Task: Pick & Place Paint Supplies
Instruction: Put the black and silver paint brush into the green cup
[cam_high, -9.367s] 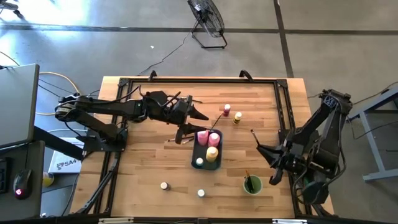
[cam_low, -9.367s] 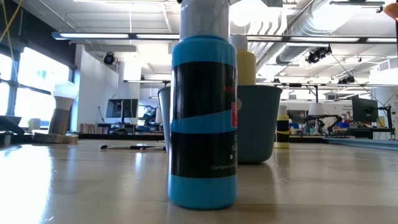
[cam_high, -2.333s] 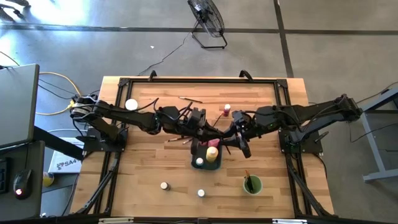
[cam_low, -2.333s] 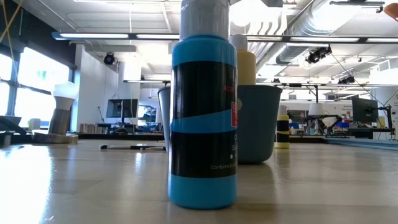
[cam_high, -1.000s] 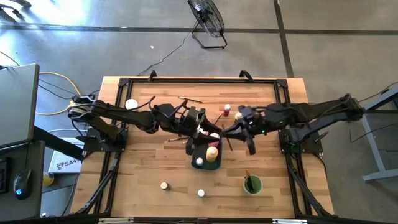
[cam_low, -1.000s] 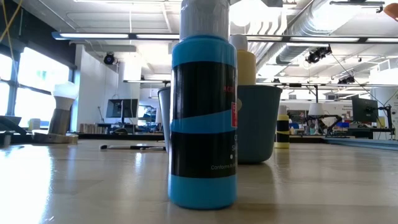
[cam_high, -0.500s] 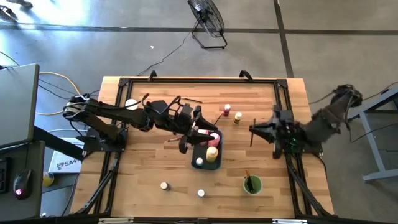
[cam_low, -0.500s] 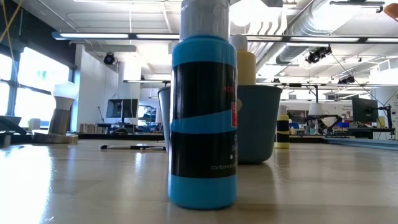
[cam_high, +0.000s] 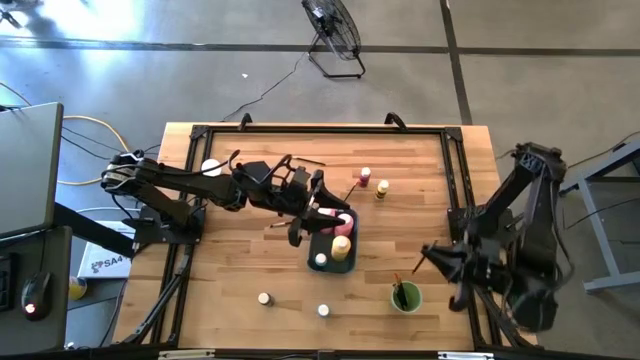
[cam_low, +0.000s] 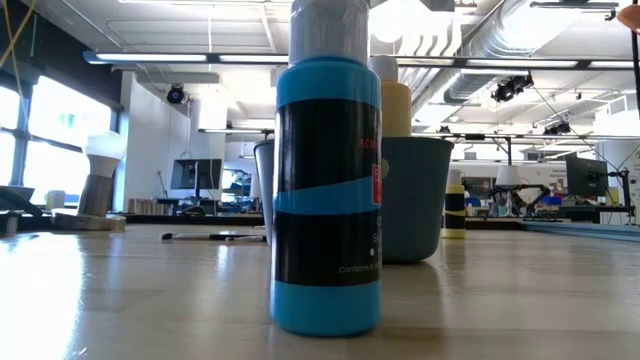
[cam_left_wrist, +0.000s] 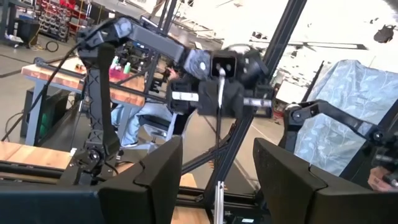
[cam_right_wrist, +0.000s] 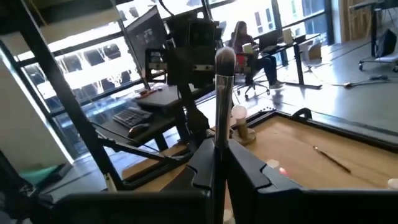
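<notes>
My right gripper (cam_high: 428, 256) hangs by the table's right edge, just beyond the round green cup (cam_high: 405, 297), shut on a thin paintbrush (cam_right_wrist: 222, 93). More than one brush stands in the cup. My left gripper (cam_high: 322, 208) hovers open above the far end of the blue-grey tray (cam_high: 312, 245); the left wrist view shows nothing between its fingers (cam_left_wrist: 158, 171). In the tray are two pink bottles (cam_high: 328, 218), a yellow bottle (cam_high: 341, 246) and a pale-capped jar (cam_high: 320, 260). My right gripper pinches the paintbrush's handle (cam_right_wrist: 219, 146) between its two shut fingers, which lie level and across it. The metal collar and dark bristle end (cam_right_wrist: 224, 59) stick out past the fingers. The brush is lifted clear of the table.
A pink-capped jar (cam_high: 365, 177) and a yellow one (cam_high: 381, 188) stand beyond the tray. Two pale-capped jars (cam_high: 264, 298) (cam_high: 323, 310) stand near the front edge; one fills the low view as a blue bottle (cam_low: 327, 200). Loose brushes (cam_high: 305, 160) (cam_high: 280, 225) lie on the wood.
My right gripper has swung away from the tray toward the table's right edge, then toward the near edge beside the green cup, turning as it went and carrying the paintbrush clear of the table. It has stayed shut.
</notes>
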